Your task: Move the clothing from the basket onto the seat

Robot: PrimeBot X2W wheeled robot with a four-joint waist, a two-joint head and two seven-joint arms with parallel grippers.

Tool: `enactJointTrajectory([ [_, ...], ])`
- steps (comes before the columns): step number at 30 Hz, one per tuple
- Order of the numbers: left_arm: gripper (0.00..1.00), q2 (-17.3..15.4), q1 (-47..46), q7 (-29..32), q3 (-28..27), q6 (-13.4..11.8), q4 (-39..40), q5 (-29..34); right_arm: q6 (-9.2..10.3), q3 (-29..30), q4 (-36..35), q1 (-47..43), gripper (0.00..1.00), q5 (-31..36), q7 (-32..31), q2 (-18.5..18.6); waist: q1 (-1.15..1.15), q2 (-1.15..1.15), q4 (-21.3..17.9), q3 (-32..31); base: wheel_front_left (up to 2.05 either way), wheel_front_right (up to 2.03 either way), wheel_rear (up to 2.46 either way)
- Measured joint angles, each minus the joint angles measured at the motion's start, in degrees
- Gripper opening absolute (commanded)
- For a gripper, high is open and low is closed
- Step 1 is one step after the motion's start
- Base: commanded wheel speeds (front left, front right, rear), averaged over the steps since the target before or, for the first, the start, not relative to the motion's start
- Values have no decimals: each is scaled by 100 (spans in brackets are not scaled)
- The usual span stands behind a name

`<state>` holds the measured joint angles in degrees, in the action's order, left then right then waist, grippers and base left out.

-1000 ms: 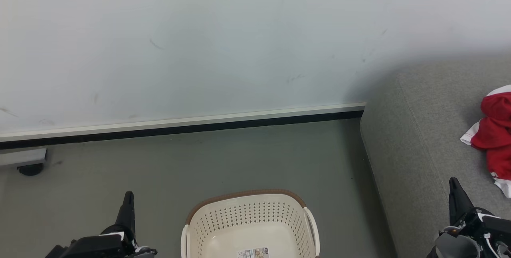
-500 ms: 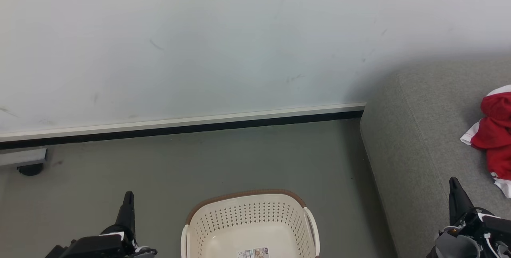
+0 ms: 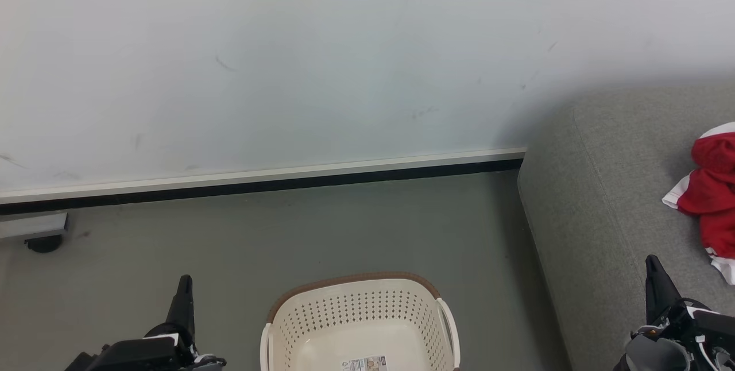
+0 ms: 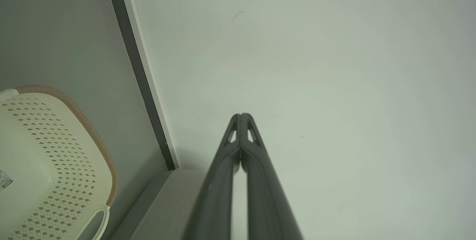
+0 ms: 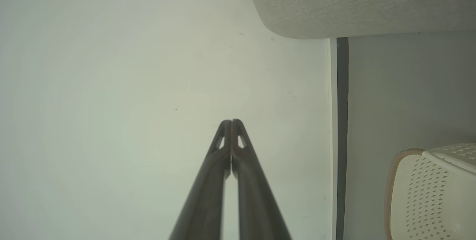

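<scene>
Heaped clothing [image 3: 711,193] on seat [image 3: 614,187], back from its rounded edge; basket [image 3: 359,310] on floor [image 3: 287,233] between clenched left hand [image 3: 185,280] and clenched right hand [image 3: 650,260], apart from wall [image 3: 287,72]

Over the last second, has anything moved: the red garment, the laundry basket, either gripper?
Nothing visibly changed. The red garment lies on the grey sofa cushion, the laundry basket stands on the floor, and the left gripper and right gripper are shut, holding nothing.
</scene>
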<state>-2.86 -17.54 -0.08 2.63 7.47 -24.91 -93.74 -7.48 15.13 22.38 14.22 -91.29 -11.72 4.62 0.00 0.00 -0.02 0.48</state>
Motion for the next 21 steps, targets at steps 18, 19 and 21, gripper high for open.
enactJointTrajectory([
  [18,0,0,0,0,0,0,0,0,0,25,0,4,0,9,-36,-19,0,0,0,0,0,0,0],
  [19,0,0,0,0,0,0,0,0,0,26,0,4,0,9,-36,-20,0,0,0,0,0,0,0],
  [21,0,0,0,0,0,0,0,0,0,27,0,5,0,9,-37,-22,0,0,0,0,0,0,0],
])
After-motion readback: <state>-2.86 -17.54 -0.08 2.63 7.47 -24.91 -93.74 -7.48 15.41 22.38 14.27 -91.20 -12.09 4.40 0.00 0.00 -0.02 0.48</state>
